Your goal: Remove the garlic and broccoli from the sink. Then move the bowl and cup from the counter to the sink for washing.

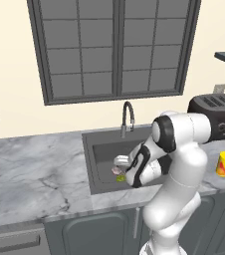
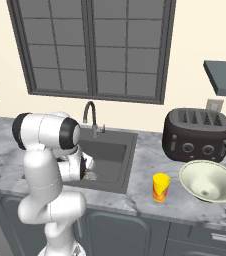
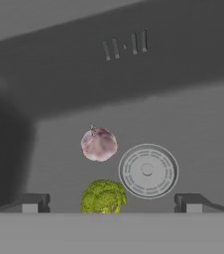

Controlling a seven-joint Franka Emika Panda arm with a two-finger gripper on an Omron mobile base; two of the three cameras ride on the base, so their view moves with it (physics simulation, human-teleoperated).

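The arm was bent down into the sink (image 1: 100,149), its jaws spread wide and holding nothing, with the gripper (image 3: 111,203) hanging just above the basin floor. Seen along the hand, the broccoli (image 3: 103,196) lay directly between the two fingertips (image 3: 29,203), low in the frame, with the garlic (image 3: 99,144) a little beyond it and the round drain disc (image 3: 147,170) just off to one side of both. Neither vegetable looked touched. Over on the worktop (image 2: 150,160) to the right of the sink, the yellow cup (image 2: 160,187) stood upright near the front edge, and the wide pale bowl (image 2: 208,181) sat just beside it in front of the toaster (image 2: 197,134).

The broccoli seemed the piece being gone for first. To do it well, I thought the hand should drop straight down so the fingertips straddled the floret evenly, close only once they were low enough to catch the stalk or the head's widest part, and avoid nudging the garlic, which could easily roll.
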